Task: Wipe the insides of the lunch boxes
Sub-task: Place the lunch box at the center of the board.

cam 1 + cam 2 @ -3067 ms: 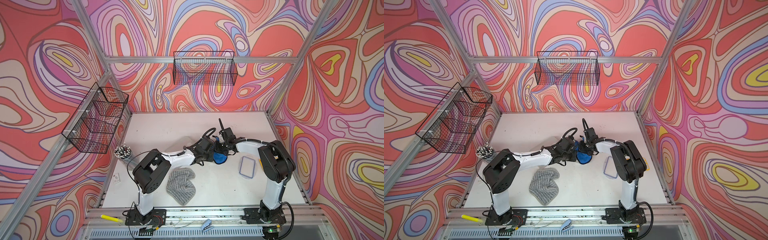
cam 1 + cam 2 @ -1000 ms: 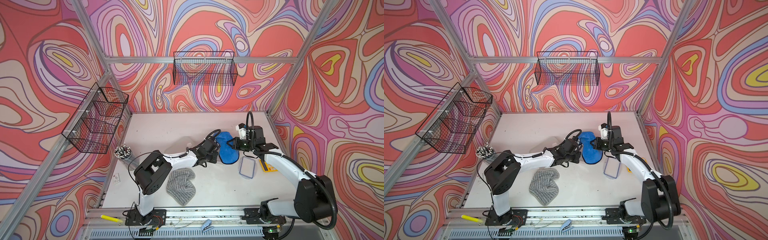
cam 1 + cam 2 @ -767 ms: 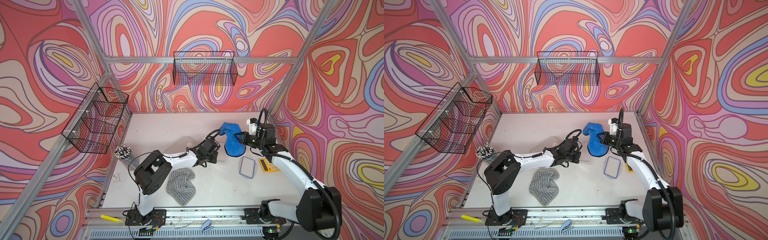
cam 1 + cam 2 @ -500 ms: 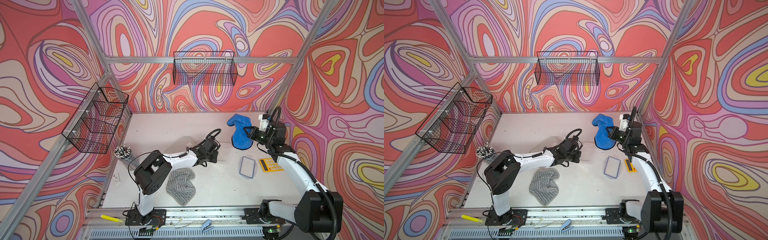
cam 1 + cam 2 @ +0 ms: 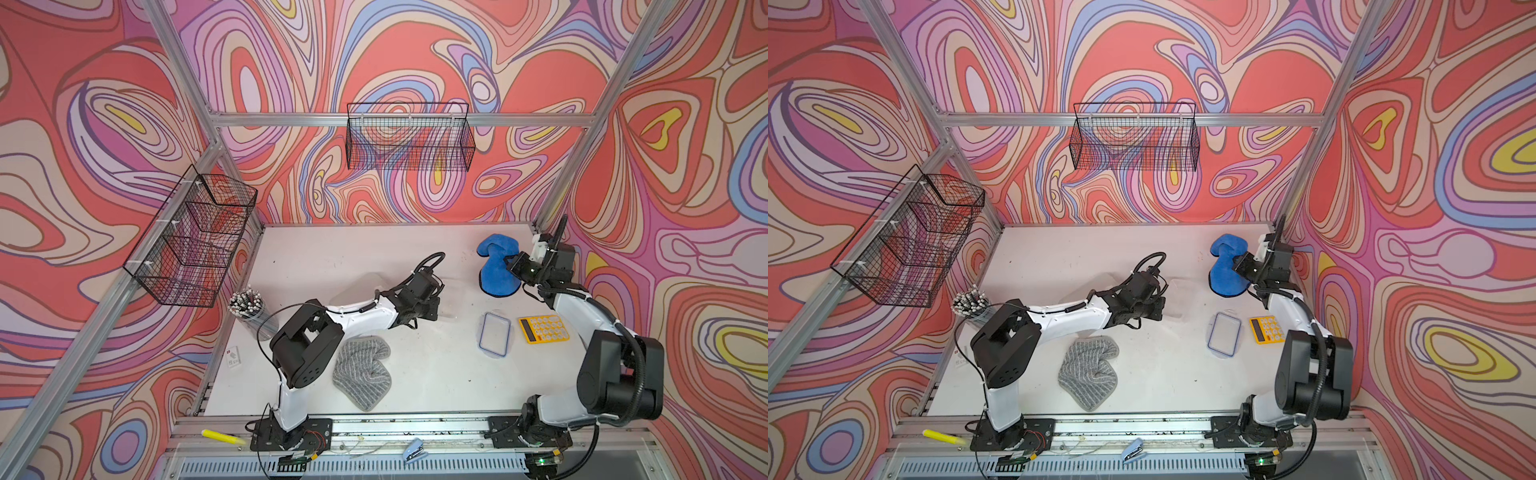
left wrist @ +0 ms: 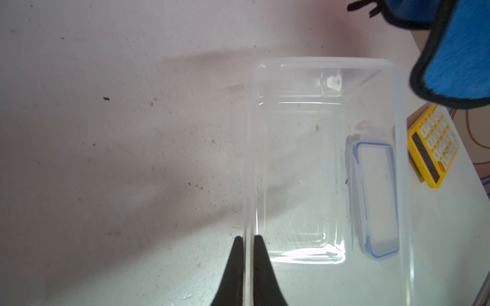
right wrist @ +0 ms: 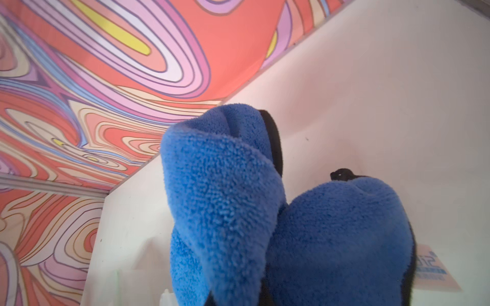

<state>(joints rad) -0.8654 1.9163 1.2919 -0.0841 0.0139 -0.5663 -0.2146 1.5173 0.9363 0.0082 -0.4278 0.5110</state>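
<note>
**Left gripper pinches the tub wall; right gripper grips the blue cloth**

The left gripper (image 6: 248, 239) is clenched on one long wall of the clear tub (image 6: 323, 61), with one finger inside and one outside. The tub runs away from the fingertips, open side up and empty, on the white table (image 5: 332, 257). Beyond its far wall lie a blue-rimmed lid (image 6: 376, 196) and a yellow calculator (image 6: 432, 148). Behind this gripper's wrist is a second clear shape (image 5: 361, 286), too faint to tell tub from lid.

The right gripper (image 5: 512, 266) is closed on a blue cloth (image 5: 498, 278), which drapes from it near the table's far corner, well apart from the tub.

The table is pale, scuffed and flecked with dark specks. A grey cloth (image 5: 361, 374) lies crumpled near the left arm's base. Walls (image 5: 415, 62) of red, pink, blue and yellow swirls enclose three sides behind an aluminium frame (image 5: 399, 119), which carries two wire baskets (image 5: 409, 141).
</note>
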